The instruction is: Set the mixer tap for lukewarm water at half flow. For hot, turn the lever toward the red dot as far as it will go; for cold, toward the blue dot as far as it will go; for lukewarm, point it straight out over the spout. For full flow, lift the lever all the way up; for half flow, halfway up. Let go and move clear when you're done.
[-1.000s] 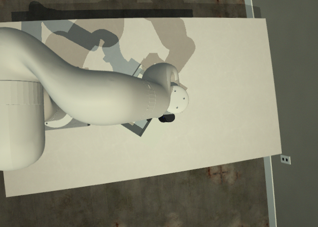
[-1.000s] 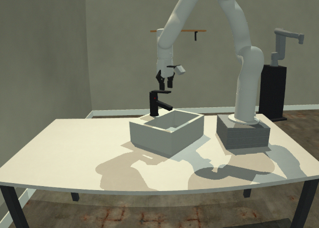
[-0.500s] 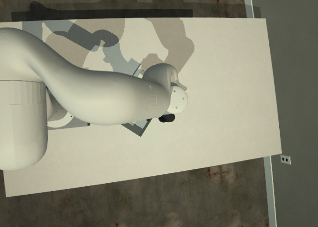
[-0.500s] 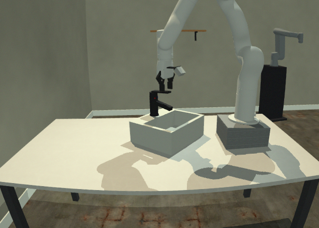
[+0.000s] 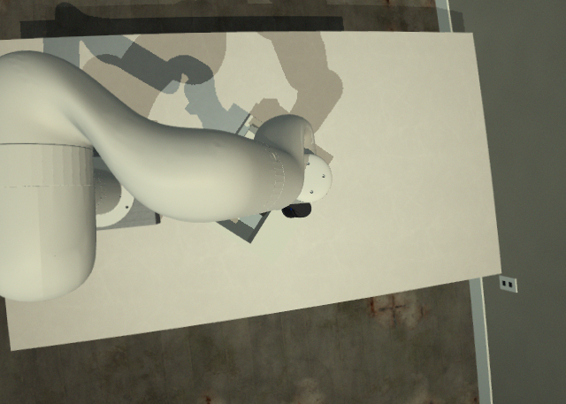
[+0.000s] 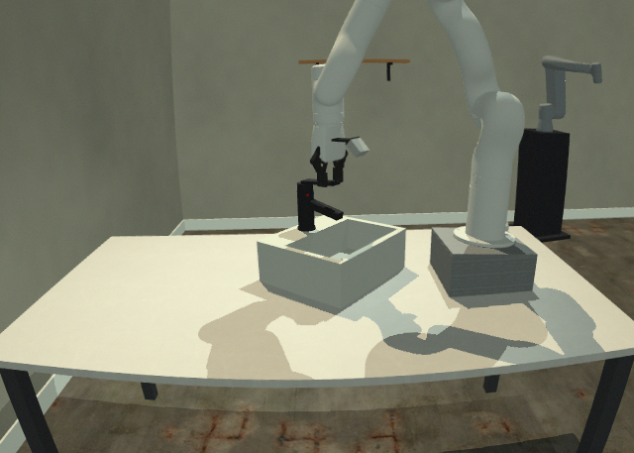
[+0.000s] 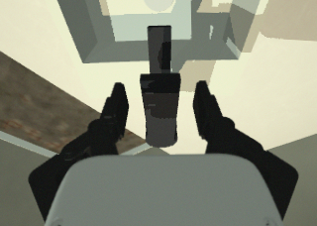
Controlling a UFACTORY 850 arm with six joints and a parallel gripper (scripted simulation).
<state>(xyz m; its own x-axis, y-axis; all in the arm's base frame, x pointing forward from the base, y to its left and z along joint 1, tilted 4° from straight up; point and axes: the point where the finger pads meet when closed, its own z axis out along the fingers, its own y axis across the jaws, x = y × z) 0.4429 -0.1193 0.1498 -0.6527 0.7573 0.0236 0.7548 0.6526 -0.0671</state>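
A black mixer tap [image 6: 307, 204] stands at the far corner of a grey sink basin [image 6: 333, 264]. A red dot [image 6: 307, 194] shows on its body, and its spout [image 6: 327, 210] reaches out over the basin. In the wrist view the lever [image 7: 159, 112] lies flat in line with the spout [image 7: 159, 50]. My gripper [image 7: 159, 93] is open, with one finger on each side of the lever and a gap on both sides. It hangs just over the tap top in the side view [image 6: 327, 179]. From overhead the arm hides the gripper, and only a black part of the tap [image 5: 295, 209] shows.
The arm's grey base block [image 6: 483, 266] stands to the right of the basin. A second arm on a black pedestal [image 6: 542, 181] stands off the table at the back right. A wall shelf [image 6: 353, 61] hangs behind.
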